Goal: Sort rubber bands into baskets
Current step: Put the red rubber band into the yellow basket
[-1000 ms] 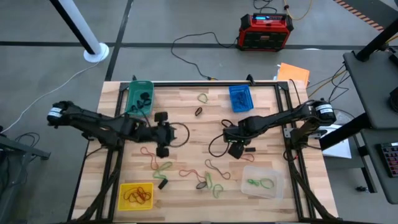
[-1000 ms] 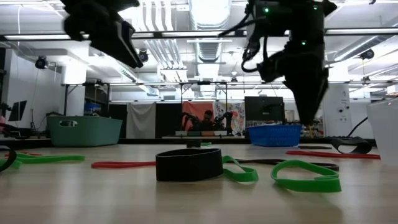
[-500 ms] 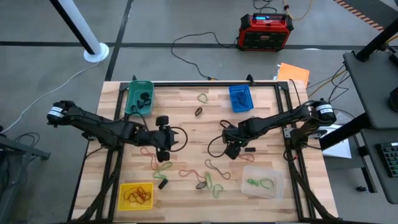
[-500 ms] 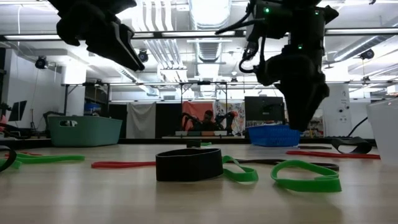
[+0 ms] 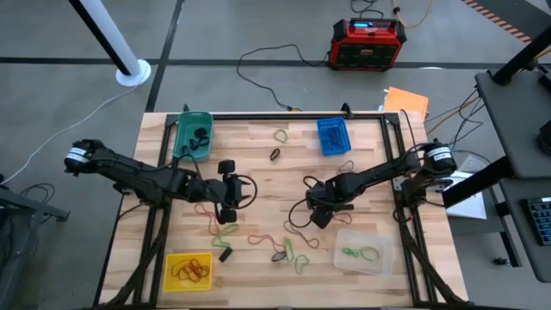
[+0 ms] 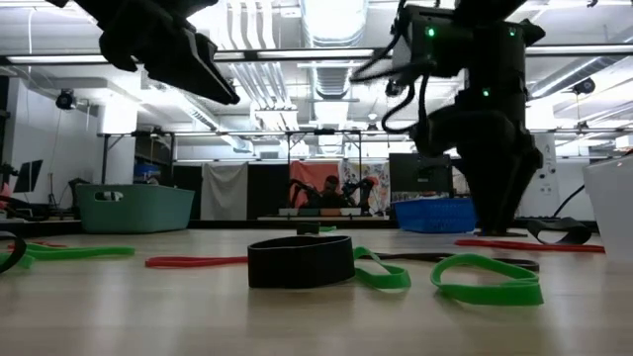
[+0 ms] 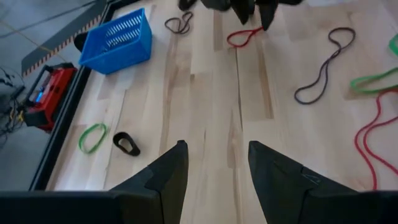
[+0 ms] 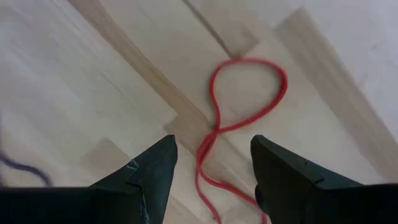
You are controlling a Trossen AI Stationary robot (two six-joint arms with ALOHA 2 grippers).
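My right gripper is open and low over the table's middle. Its fingers stand on either side of a red-orange rubber band that lies flat on the wood, without touching it. My left gripper is open and empty, held above the table left of centre, and shows high in the low view. Loose green, red and black bands lie toward the near edge. The teal basket is far left, the blue far right, the yellow near left and the clear near right.
A green band and a black band lie between the far baskets. A wide black band and green bands lie near the table's front. Black cable loops hang at both grippers. A red-and-black box stands on the floor beyond.
My right gripper has gone a little toward the table's near edge and its left, and down toward the red band. It has stayed open.
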